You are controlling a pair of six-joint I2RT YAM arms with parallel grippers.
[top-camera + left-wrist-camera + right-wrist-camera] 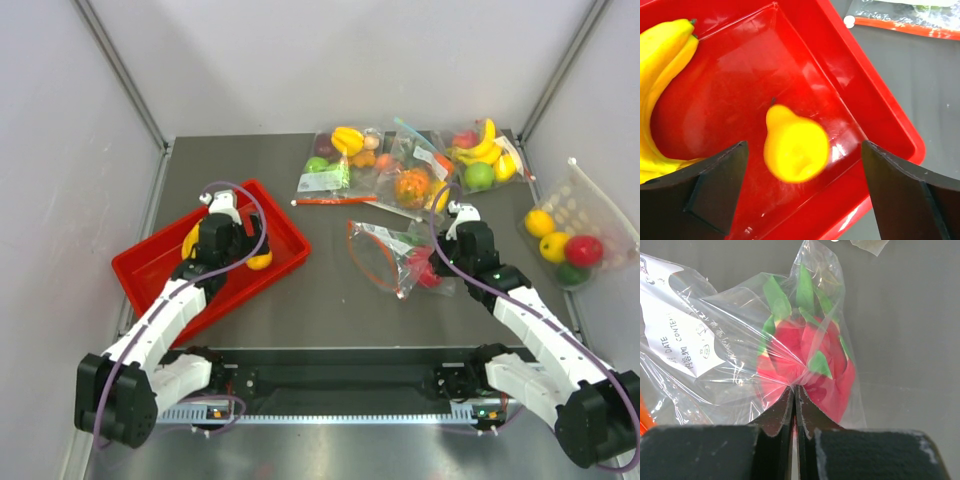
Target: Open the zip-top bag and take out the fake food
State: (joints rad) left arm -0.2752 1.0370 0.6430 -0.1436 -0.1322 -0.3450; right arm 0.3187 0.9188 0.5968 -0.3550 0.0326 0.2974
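Note:
The zip-top bag (pixel 385 255) lies mid-table with its red-orange zip strip (pixel 358 255) curved open toward the left. The pink-red dragon fruit (pixel 422 268) is inside it. My right gripper (pixel 440 265) is shut on the bag's plastic (pixel 725 385) right over the dragon fruit (pixel 805 355); its fingers (pixel 782 407) are pinched together. My left gripper (pixel 225 235) hangs open over the red tray (pixel 150 285). Below it in the tray lie the yellow banana (pixel 660 65) and the small yellow-orange fruit (pixel 796 145), which looks blurred between the open fingers (pixel 720 185).
Several other bags of fruit lie at the back: one with a red-orange strip (pixel 340 160), a teal-zip one with an orange pumpkin (pixel 412 185), and one with bananas and a green apple (pixel 480 155). A dotted pouch (pixel 570 235) lies by the right wall.

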